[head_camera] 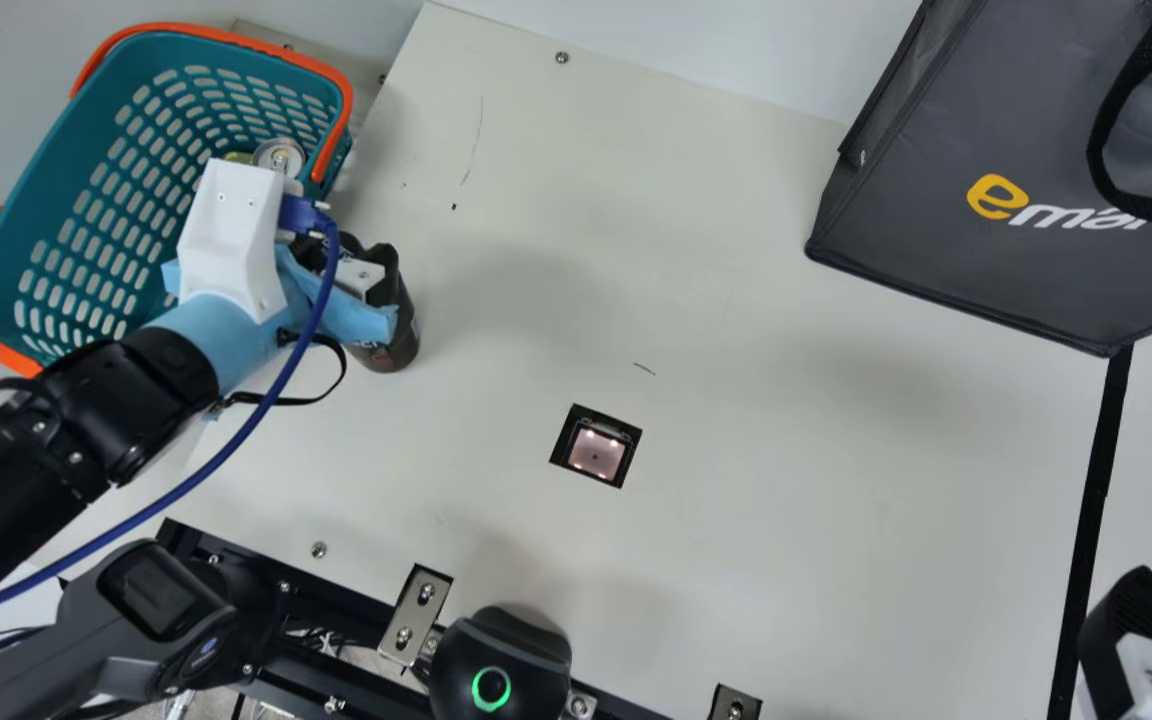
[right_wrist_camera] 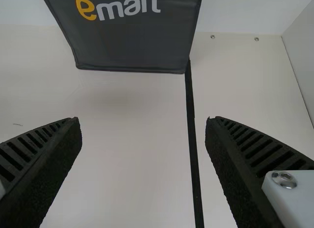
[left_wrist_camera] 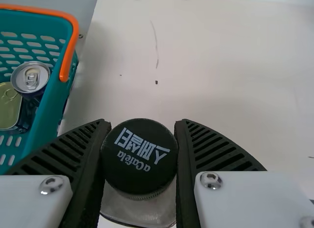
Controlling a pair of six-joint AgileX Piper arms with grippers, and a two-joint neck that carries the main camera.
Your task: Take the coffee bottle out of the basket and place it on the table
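Note:
Beside the teal basket (head_camera: 46, 215), on its right in the main view, the dark coffee bottle (head_camera: 398, 325) is outside the basket, over the cream table (head_camera: 736, 300). My left gripper (head_camera: 341, 260) holds it there. In the left wrist view the bottle's black cap (left_wrist_camera: 139, 157) sits between both ribbed fingers of my left gripper (left_wrist_camera: 139, 159), which is shut on it. Whether the bottle's base touches the table I cannot tell. My right gripper (head_camera: 1141, 640) is at the main view's lower right corner; in the right wrist view my right gripper (right_wrist_camera: 143, 127) is open, nothing between its fingers.
Inside the basket are a silver-topped can (left_wrist_camera: 31, 77) and a greenish tin (left_wrist_camera: 9, 105). A dark grey bag (head_camera: 996, 260) stands at the upper right of the main view. A square cutout (head_camera: 596, 447) lies in the table's middle, and black tape (head_camera: 1096, 510) runs at its right.

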